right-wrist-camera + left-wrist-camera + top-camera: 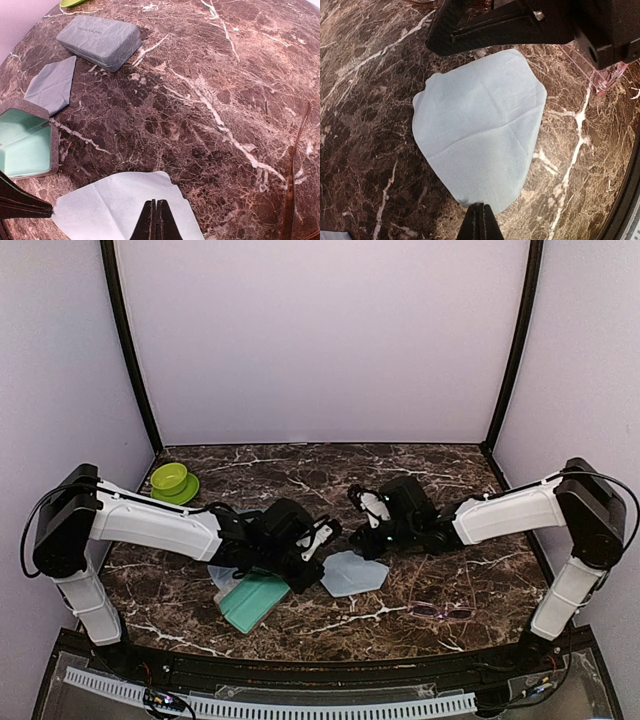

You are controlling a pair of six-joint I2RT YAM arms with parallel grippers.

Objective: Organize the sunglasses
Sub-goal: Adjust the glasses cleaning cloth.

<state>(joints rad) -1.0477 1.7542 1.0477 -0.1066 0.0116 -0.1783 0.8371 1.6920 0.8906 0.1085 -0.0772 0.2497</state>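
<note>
Sunglasses, pink-purple pair [443, 612]: lying flat on the marble table [420, 465] near its front edge, at 5 o'clock from the right gripper [156, 220] and well apart from both arms.
Dark pair: I cannot find it for certain. A thin brown strip [295, 165] at 3 o'clock in the right wrist view may be one of its temples.
Left gripper [477, 222]: fingers closed on the edge of a light blue cloth [350, 573].
Right gripper: also closed, over the same cloth.
Cases: an open teal-lined case [252, 602] sits at 7 o'clock on the table. A closed grey case [100, 41] sits at 11 o'clock in the right wrist view.
Handling: I judge the frame light, thin and easily bent, with slick lenses that scratch easily.
Hold: I would pinch the bridge or a temple hinge, never a lens.
</note>
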